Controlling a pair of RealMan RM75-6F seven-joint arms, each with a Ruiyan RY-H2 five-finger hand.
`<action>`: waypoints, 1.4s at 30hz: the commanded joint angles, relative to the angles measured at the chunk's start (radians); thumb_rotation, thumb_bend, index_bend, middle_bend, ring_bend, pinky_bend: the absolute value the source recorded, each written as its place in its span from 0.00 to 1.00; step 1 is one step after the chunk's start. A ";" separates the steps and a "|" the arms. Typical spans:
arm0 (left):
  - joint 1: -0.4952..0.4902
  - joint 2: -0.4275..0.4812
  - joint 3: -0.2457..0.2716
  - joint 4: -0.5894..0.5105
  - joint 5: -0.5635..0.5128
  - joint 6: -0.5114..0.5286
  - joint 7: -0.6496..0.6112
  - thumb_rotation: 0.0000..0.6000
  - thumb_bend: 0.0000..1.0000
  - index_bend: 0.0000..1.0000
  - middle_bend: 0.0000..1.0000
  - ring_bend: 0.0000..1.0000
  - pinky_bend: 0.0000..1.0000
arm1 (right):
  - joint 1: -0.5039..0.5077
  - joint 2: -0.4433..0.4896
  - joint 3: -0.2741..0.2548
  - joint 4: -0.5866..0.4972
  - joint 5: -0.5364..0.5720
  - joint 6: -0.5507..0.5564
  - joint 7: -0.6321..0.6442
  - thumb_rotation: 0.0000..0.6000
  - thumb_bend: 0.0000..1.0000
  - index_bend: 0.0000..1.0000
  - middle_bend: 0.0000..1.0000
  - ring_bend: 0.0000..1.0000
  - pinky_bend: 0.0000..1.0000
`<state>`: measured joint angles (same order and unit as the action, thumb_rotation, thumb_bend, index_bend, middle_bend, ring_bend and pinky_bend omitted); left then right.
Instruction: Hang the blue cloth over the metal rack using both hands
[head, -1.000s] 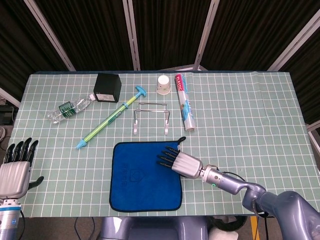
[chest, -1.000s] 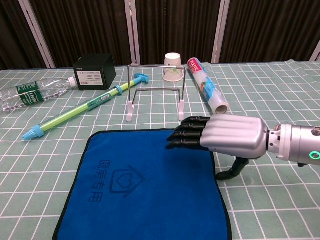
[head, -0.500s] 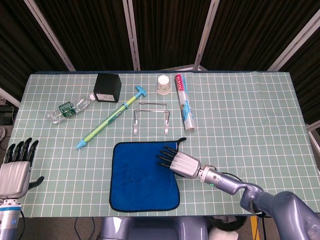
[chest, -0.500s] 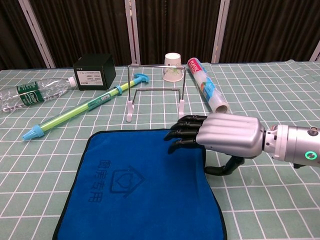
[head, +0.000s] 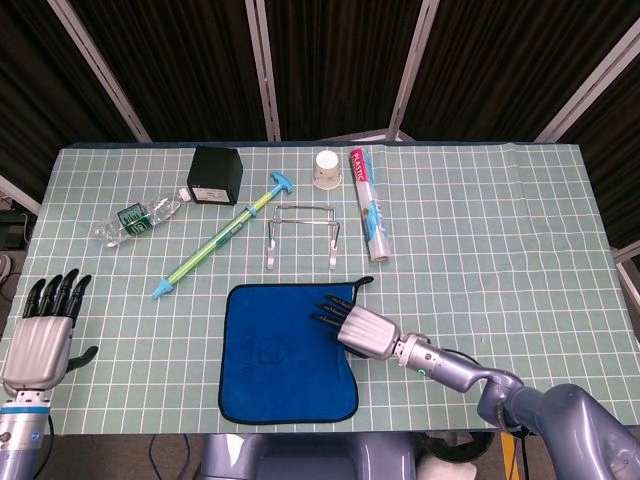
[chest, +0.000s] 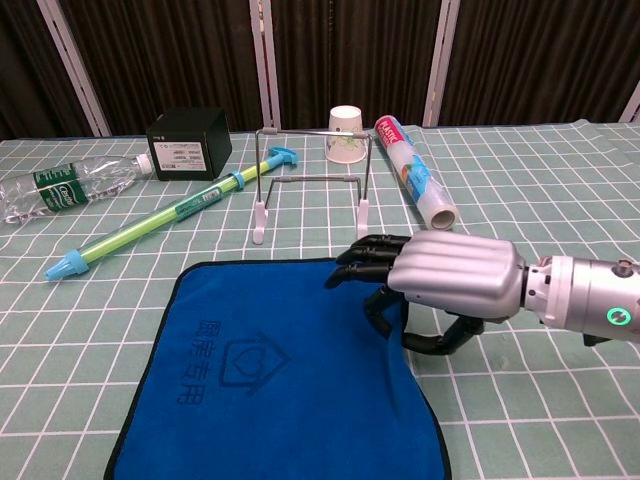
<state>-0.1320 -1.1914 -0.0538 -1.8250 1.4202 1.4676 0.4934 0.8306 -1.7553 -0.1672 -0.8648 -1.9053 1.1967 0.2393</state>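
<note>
The blue cloth (head: 275, 365) (chest: 250, 390) lies flat near the table's front edge. Just behind it stands the small metal rack (head: 302, 232) (chest: 310, 180), upright and bare. My right hand (head: 355, 325) (chest: 440, 285) lies over the cloth's upper right corner. Its dark fingers (chest: 365, 262) reach across the cloth, one of them curling down, and the thumb (chest: 440, 340) sits beside the cloth's right edge. My left hand (head: 42, 335) hovers at the front left, far from the cloth, fingers apart and empty; the chest view does not show it.
Behind the rack stands a paper cup (head: 327, 168), and a roll of plastic wrap (head: 368, 203) lies to the rack's right. A black box (head: 215, 175), a plastic bottle (head: 140, 217) and a long green and blue stick (head: 225, 237) lie at the back left.
My right hand slid left over the cloth and its fingers began to curl; the cloth's right edge drew leftward with it. My left hand moved a little to the right.
</note>
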 joint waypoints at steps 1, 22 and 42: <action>-0.060 -0.012 0.009 0.065 0.060 -0.085 -0.058 1.00 0.00 0.04 0.00 0.00 0.00 | 0.002 0.002 -0.001 -0.004 0.000 0.000 -0.007 1.00 0.45 0.76 0.09 0.00 0.00; -0.398 -0.267 0.086 0.542 0.379 -0.358 -0.487 1.00 0.22 0.38 0.00 0.00 0.00 | 0.009 0.042 0.023 -0.128 0.051 -0.057 -0.085 1.00 0.45 0.69 0.10 0.00 0.00; -0.475 -0.376 0.132 0.648 0.368 -0.427 -0.447 1.00 0.26 0.38 0.00 0.00 0.00 | 0.001 0.050 0.031 -0.149 0.069 -0.071 -0.114 1.00 0.45 0.63 0.10 0.00 0.00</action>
<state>-0.6058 -1.5670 0.0774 -1.1768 1.7891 1.0409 0.0469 0.8314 -1.7050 -0.1364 -1.0144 -1.8363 1.1255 0.1245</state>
